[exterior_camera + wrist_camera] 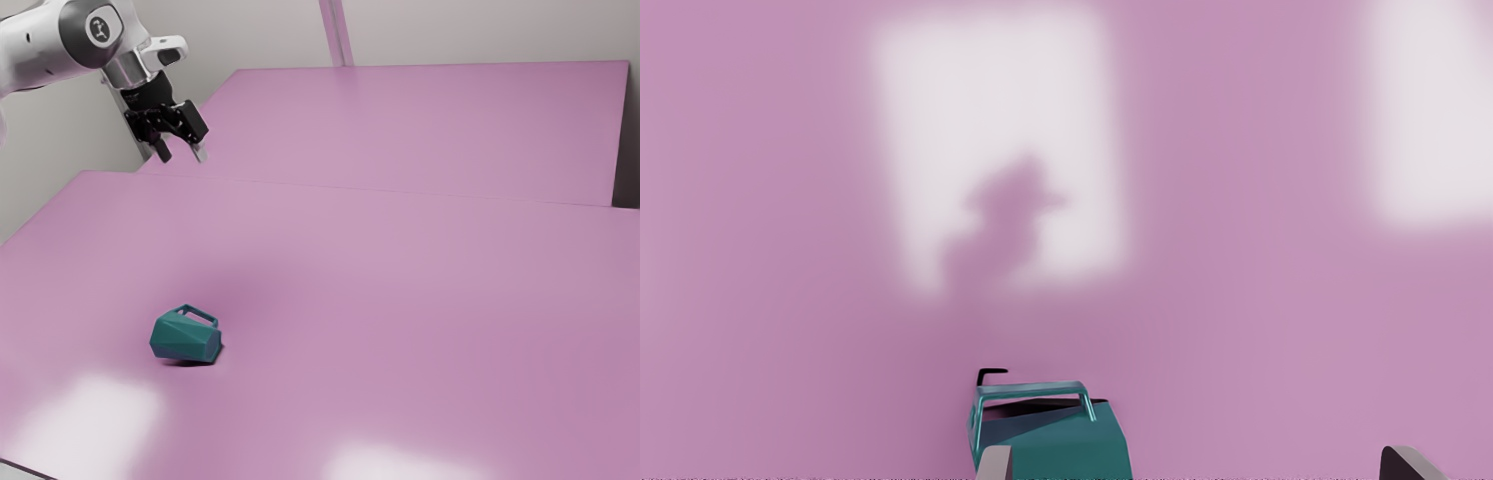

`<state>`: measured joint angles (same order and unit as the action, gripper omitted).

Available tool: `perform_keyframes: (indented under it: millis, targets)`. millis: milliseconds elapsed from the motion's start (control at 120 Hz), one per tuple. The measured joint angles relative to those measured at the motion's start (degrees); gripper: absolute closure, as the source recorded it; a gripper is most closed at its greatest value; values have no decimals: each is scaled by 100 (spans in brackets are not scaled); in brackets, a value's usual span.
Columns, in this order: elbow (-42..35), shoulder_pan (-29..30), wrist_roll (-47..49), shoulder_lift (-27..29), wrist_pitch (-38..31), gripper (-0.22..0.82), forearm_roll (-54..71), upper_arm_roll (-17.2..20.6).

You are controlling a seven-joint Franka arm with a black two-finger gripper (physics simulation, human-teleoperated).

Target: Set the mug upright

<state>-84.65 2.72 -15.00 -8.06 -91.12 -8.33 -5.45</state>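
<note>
A teal faceted mug (186,338) lies on its side on a pink bench (400,290), its handle (201,315) showing along the upper edge of the body in the exterior view. Above it and well apart, the black claw (183,155) of a Franka arm (62,42) hangs over the far part of the bench, toward the exterior view's upper left. The claw is wide open and holds nothing: in the wrist view its two fingers (994,464) stand far apart, one overlapping the mug's body from the camera's angle, the other well off to the mug's far side. Nearby, a shadow (1006,227) falls across a bright patch of light (1000,87) on the bench.

With the mug on its side, the upright pose the task wants is not met, and the step in hand appears to be reaching it and taking hold. The next move likely calls for centering the open claw over the mug, lowering it and closing on the body or handle, with lifting, tipping and setting down on the base to follow. Which end is the mouth cannot be told clearly, so the direction of that turn remains open. An off-center grip could roll the mug.
</note>
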Motion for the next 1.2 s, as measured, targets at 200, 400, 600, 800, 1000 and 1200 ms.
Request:
perform_keyframes:
  millis: [200,400,600,800,1000,1200]
  targets:
    - [-10,-2,-1,5,50,0,2,-9]
    - [-325,-28,-9,237,88,0,-73,-185]
    - [-1418,-149,-236,930,401,0,-1007,-1326]
    - [-2478,199,-896,1114,345,0,-1723,-2264]
    - [-3314,321,-1643,1047,-20,0,-2210,-2599]
    - [-3710,47,-2225,952,-390,0,-2407,-2658]
